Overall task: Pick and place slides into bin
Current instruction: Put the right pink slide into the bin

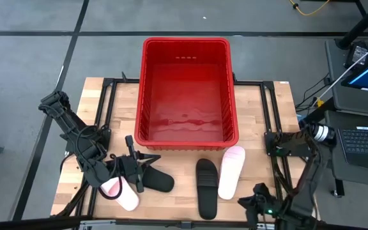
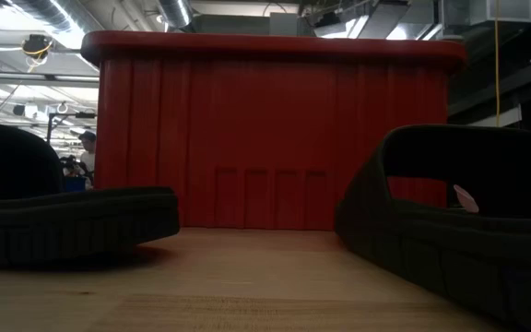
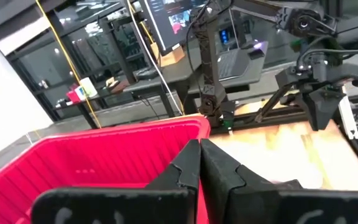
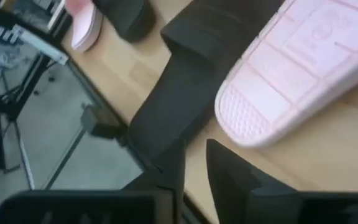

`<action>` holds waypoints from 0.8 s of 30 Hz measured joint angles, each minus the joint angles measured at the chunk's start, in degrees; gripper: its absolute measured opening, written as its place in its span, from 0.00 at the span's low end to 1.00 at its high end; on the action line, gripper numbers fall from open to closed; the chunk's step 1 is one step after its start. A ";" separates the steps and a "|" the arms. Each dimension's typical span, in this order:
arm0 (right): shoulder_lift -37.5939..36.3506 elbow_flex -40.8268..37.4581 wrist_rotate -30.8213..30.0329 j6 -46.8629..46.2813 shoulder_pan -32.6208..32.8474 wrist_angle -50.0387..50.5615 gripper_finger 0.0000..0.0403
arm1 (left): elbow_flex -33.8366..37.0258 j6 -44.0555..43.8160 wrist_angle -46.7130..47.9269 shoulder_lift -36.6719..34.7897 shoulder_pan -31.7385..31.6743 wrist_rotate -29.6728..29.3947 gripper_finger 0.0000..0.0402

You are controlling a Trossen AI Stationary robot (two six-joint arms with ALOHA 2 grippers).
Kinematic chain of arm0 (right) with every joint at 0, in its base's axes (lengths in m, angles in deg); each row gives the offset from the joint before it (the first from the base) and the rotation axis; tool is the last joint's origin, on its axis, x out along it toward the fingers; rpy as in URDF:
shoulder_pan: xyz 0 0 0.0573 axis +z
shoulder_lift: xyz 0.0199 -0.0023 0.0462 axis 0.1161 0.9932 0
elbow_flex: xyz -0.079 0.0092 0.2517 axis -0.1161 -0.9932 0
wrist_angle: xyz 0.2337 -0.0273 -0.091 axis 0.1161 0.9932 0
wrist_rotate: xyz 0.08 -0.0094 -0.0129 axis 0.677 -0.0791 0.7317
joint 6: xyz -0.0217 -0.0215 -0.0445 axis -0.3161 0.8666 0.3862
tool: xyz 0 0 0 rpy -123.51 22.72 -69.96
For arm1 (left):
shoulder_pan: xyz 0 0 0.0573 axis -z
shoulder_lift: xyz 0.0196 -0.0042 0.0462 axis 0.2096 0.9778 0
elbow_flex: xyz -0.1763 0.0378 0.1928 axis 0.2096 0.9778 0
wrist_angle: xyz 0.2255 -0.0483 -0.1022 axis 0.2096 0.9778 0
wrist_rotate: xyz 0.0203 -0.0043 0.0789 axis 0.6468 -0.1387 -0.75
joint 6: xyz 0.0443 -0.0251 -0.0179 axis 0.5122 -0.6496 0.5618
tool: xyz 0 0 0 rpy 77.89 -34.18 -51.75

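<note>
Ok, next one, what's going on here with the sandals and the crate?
Nothing is in the red bin yet. All four slides lie on the table in front of it: a pink one and a black one by the left gripper, which is shut and holds nothing, and a black one beside a pink one near the right gripper, which hangs at the table's front edge.

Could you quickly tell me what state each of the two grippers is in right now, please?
Left gripper: shut, holding nothing, raised near the large red plastic bin.
Right gripper: slightly open, empty, at the table's near edge by a black slide sandal.
</note>
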 joint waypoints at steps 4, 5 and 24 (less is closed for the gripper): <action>0.29 0.00 -0.03 -0.04 -2.70 0.01 0.26 | 0.00 0.54 0.00 0.00 0.04 0.00 0.01; 0.29 0.00 -0.02 0.01 -3.35 0.18 0.28 | 0.00 0.44 0.02 0.00 0.04 0.00 0.01; -1.79 0.00 7.24 -2.30 -6.20 3.67 0.58 | 0.00 0.19 0.00 -0.02 0.04 0.00 0.01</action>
